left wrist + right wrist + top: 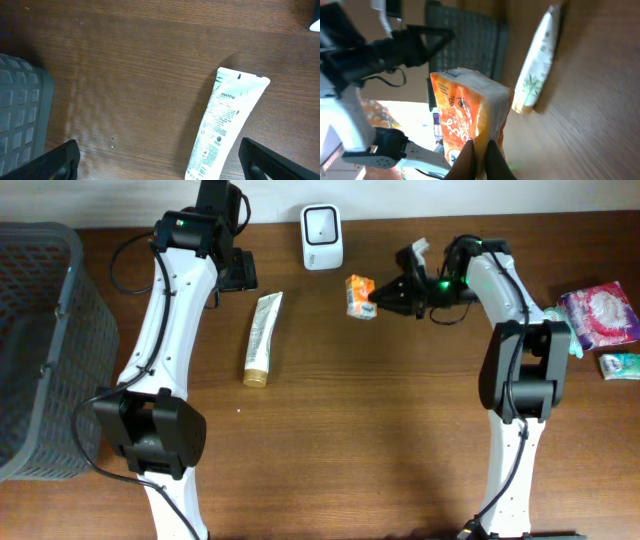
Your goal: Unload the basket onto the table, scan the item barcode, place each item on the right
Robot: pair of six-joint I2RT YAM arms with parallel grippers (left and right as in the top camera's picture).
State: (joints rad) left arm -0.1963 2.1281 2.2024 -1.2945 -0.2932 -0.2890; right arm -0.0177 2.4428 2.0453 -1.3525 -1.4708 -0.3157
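Grey basket [30,330]: far left of scanner [322,237]. Left gripper [237,272]: left of scanner, jaws spread wide. Tube [263,338]: flat on tabletop [380,430], lower left of scanner; Pantene label legible only from left wrist. Orange packet [360,295]: just lower right of scanner, clenched in right gripper [384,296] jaws; pinch clear only from right wrist. Pink pack [600,315]: far right of scanner.

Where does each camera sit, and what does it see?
Overhead: above the table, looking straight down; left arm and right arm show.
Left wrist: on the left arm, looking down at the tube; its open fingertips show.
Right wrist: on the right arm, facing sideways at the orange pack its fingers pinch.
Shared: all three see the tube.
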